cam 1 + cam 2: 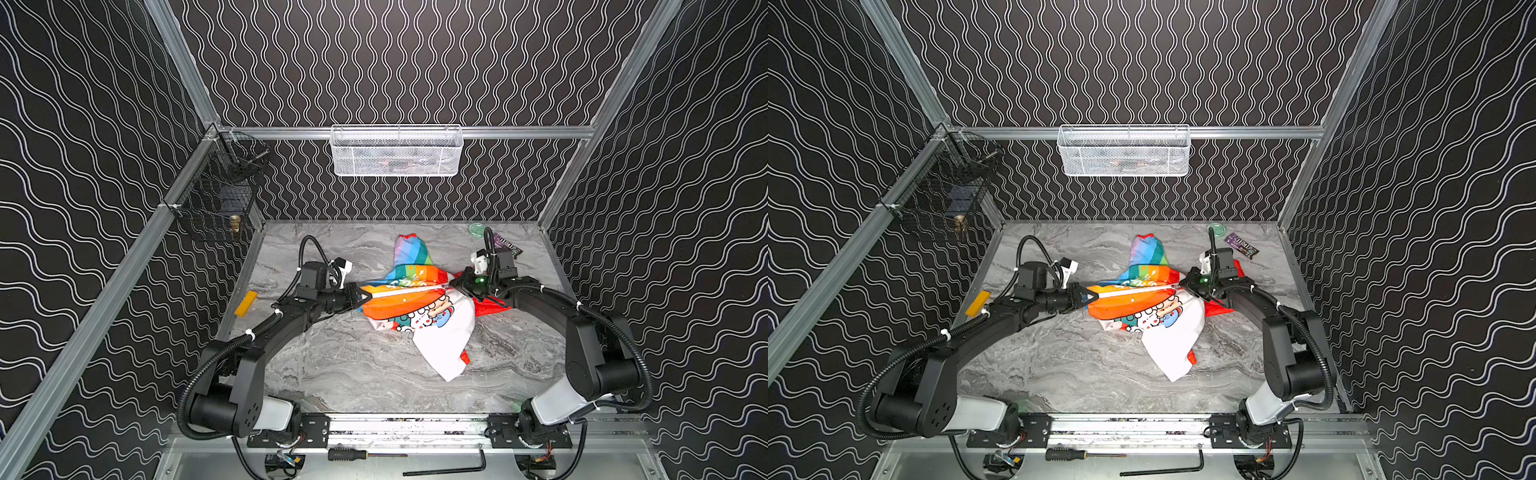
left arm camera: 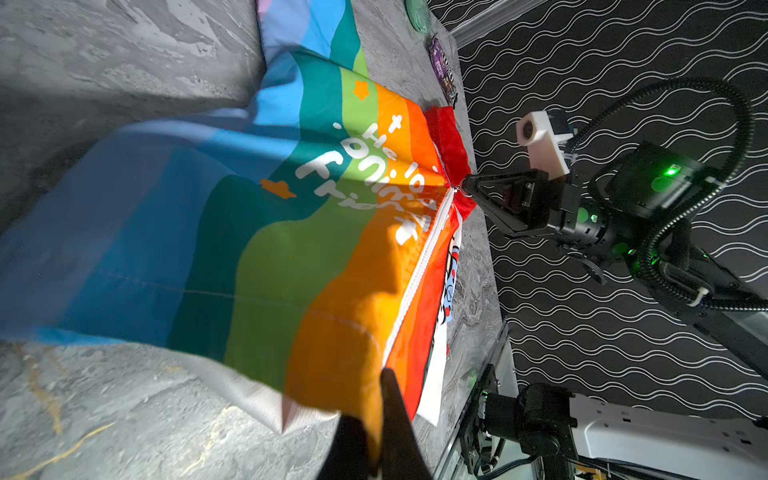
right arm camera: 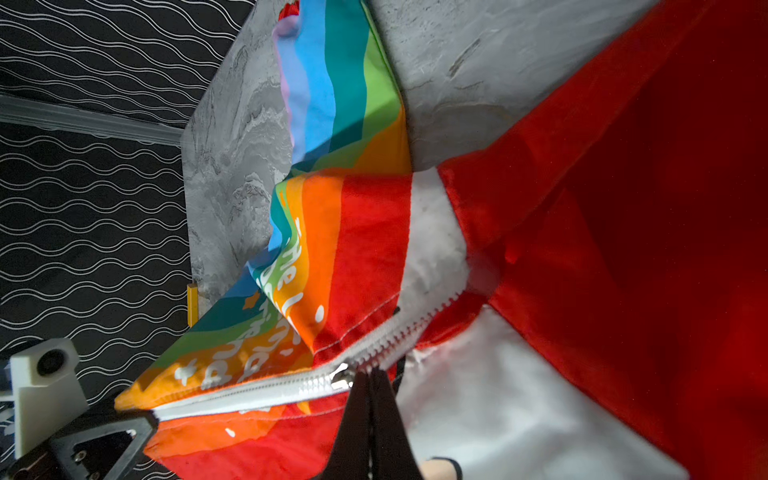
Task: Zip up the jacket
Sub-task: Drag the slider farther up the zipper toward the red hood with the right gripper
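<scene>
Jacket (image 1: pixel 415 299) in question is a small rainbow-striped kid's one with white lettering. It's lying crumpled just below the middle of both top views, on the grey marble-look tabletop (image 1: pixel 353 374). The right gripper (image 3: pixel 370 399) has its black jaws pressed together on the little metal slider (image 3: pixel 343 376) of the white zipper (image 3: pixel 257 390), up at the collar end. The left gripper (image 1: pixel 365 296) is pinched onto the hem end of that same zipper, so the run between them sits taut and straight. Looks nearly done to me: only a short stretch of teeth (image 3: pixel 415 328) beside the red hood (image 3: pixel 623 208) isn't meshed yet. To finish clean I'd keep the hem end anchored and pull the slider slowly, dead in line with the zipper, toward the right of the frame. I'd also watch that the white lining (image 3: pixel 436 232) doesn't get bitten. Room-wise, that pull heads toward the table's right edge, so there isn't loads of travel. A purple candy wrapper (image 1: pixel 1241 246) and a green round lid (image 1: pixel 1217 228) sit in the upper right corner, clear of the line. A yellow block (image 1: pixel 246 303) sits at the left edge near the left arm. The lower half is open apart from the white sleeve (image 1: pixel 444 353).
</scene>
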Controlling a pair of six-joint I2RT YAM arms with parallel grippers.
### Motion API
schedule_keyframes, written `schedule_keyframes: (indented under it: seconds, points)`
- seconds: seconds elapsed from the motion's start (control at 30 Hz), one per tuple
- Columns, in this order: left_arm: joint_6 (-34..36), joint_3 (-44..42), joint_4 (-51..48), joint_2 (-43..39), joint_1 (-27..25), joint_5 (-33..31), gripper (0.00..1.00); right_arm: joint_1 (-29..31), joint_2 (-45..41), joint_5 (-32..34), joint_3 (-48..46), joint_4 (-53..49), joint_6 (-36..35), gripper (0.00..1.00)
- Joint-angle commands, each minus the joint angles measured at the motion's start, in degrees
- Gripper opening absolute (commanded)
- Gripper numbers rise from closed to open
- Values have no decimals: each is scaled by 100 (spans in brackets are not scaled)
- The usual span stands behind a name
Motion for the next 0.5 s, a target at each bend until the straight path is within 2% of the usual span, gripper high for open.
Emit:
schedule_keyframes:
  seconds: [0.0,0.47]
  points:
    - [106,65,10,-21,9,-36,0,-37,-45,107,-9,-26,-103,0]
    - [123,58,1,-36,12,-40,0,-273,-131,53,-61,-93,-179,0]
